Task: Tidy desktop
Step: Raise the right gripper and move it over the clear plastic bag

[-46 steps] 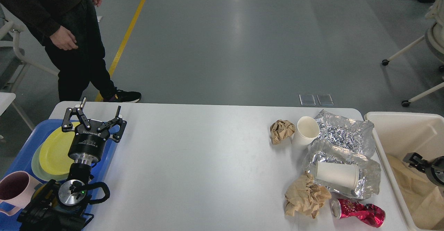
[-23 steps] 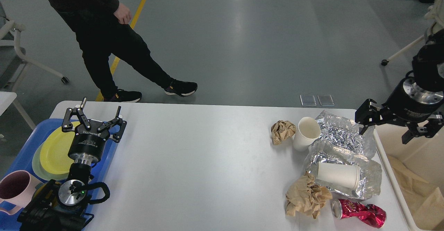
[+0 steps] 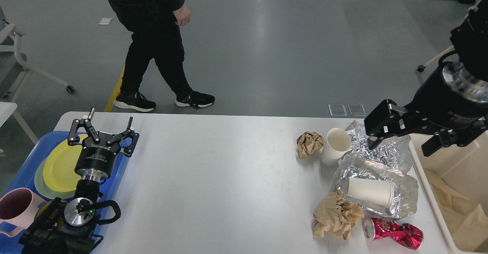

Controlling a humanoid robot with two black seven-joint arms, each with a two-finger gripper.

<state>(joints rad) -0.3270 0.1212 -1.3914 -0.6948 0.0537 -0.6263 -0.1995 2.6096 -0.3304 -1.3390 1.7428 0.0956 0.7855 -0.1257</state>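
1. Wide white rectangular desktop: spans the near scene; rigid, fixed, not for gripping.
2. Right gripper: spread, empty, above crumpled silver foil.
3. Left gripper: spread, empty, far left.
4. Foil: probably light, slippery; pinch a raised fold.

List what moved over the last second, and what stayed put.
The right claw rose out of the cream bin and swung left to hover open over the crumpled foil, holding nothing. The passer-by walked rightward behind the desktop. Unchanged: the left claw, open over the blue tray, and the cups, paper wads and red can.
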